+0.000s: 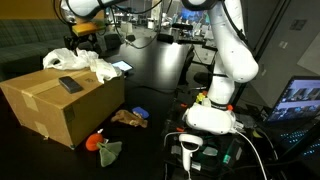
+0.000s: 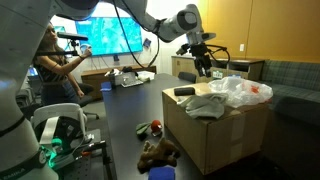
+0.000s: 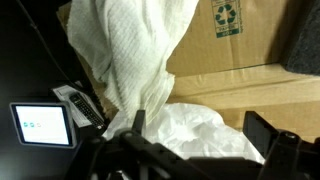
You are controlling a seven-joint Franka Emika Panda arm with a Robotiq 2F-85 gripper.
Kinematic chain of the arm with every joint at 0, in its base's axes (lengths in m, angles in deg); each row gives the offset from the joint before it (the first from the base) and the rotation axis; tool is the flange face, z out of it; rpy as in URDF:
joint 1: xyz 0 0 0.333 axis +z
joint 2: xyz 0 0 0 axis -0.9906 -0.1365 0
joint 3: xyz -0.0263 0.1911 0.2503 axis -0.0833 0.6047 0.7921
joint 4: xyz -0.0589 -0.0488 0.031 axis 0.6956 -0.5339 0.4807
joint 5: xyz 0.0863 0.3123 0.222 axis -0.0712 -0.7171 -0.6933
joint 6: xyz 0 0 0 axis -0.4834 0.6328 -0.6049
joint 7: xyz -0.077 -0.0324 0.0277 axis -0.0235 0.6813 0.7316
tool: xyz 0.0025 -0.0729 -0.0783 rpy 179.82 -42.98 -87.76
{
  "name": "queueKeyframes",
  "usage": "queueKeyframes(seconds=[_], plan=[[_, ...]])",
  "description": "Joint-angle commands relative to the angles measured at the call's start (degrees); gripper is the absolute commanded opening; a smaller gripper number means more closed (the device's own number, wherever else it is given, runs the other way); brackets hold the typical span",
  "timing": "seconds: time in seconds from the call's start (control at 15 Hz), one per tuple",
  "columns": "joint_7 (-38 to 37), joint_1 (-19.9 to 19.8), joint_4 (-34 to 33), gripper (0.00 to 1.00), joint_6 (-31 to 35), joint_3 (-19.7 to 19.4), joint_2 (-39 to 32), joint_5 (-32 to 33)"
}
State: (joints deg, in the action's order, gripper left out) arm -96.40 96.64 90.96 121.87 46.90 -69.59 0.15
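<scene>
End effector (image 2: 205,66) above cloth (image 3: 130,60) on cardboard box (image 2: 215,140), dark block (image 1: 70,85) beside the cloth atop the box.

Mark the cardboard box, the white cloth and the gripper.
cardboard box (image 1: 40,112), in an exterior view, on its front wall.
white cloth (image 3: 135,50), wrist view, on its middle fold.
gripper (image 2: 205,70), in an exterior view, midway between its fingertips.

Crumpled white bag (image 1: 70,58) atop cardboard box (image 1: 55,110)

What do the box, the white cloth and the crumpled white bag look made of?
Box: brown cardboard, matte; flat tan panels, printed recycling mark. Cloth: likely cotton-like fabric, matte; fine woven grid texture, soft folds. Bag: probably thin plastic, faintly glossy; smooth sharp crinkles.
</scene>
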Motion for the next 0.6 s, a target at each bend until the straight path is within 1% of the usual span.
queueKeyframes(seconds=[0.0,0.2,0.53], plan=[[7.56,-3.04,-0.99,1.0,0.23,0.69,1.82,-0.01],[15.26,-6.48,-3.01,1.0,1.85,1.75,0.74,-2.33],[29.62,-12.65,-7.58,1.0,2.6,4.69,-2.23,-10.11]])
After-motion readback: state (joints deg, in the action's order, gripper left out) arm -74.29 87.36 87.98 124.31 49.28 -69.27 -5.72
